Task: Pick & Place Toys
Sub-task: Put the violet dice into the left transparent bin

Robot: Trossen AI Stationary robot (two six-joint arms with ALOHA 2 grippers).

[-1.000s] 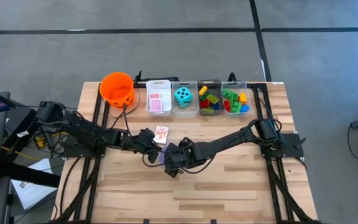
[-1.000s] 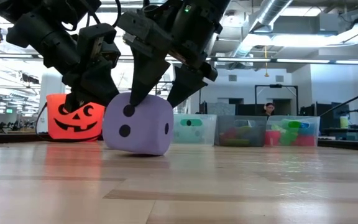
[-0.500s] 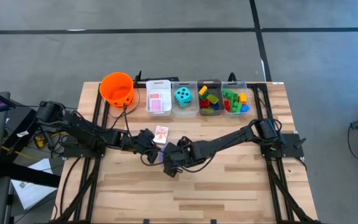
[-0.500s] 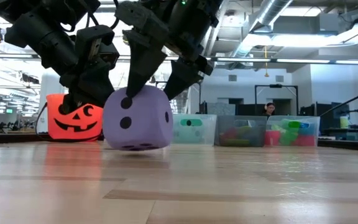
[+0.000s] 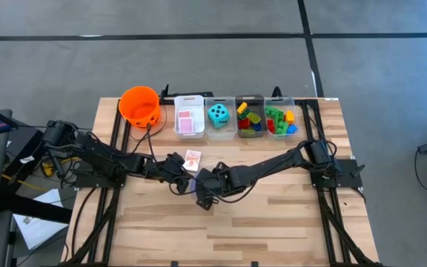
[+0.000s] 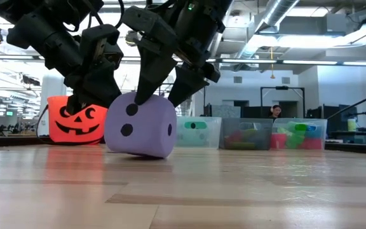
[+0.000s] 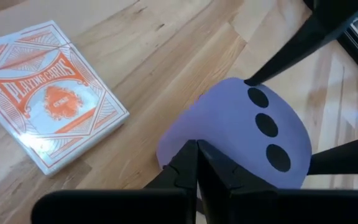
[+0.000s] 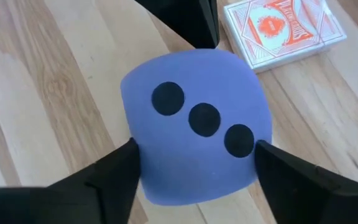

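A purple die (image 6: 140,125) with black dots stands tilted at the table's middle, its lower edge on the wood. My right gripper (image 8: 194,163) comes down on it with one finger on each side. My left gripper (image 7: 197,163) is shut, its tips at the die's side toward the table's left (image 7: 185,146). In the high view both grippers (image 5: 178,178) (image 5: 202,194) cover the die. An orange-and-white pack of playing cards (image 5: 192,159) lies flat just beyond them. My left gripper touches the die's side (image 7: 194,138) with its shut fingertips, slanting down from the table's left. It grips nothing. My right gripper pinches the die between its two fingers (image 8: 117,165), on two opposite sides (image 8: 138,149) beside the three-dot face. The fingers slant down from above, tips near the upper corners (image 6: 138,100). The die sits tilted on the table.
Along the far edge stand an orange pumpkin bucket (image 5: 139,105), a white bin with pink cards (image 5: 189,117), a clear bin with a teal die (image 5: 218,115) and two clear bins of coloured bricks (image 5: 250,119) (image 5: 281,120). Bare wood lies toward the near edge.
The die has rocked between my right gripper's fingers: it tipped up about half a second ago and now sits tilted back on the table. The right fingers have drawn in a little against it. My left gripper has kept still.
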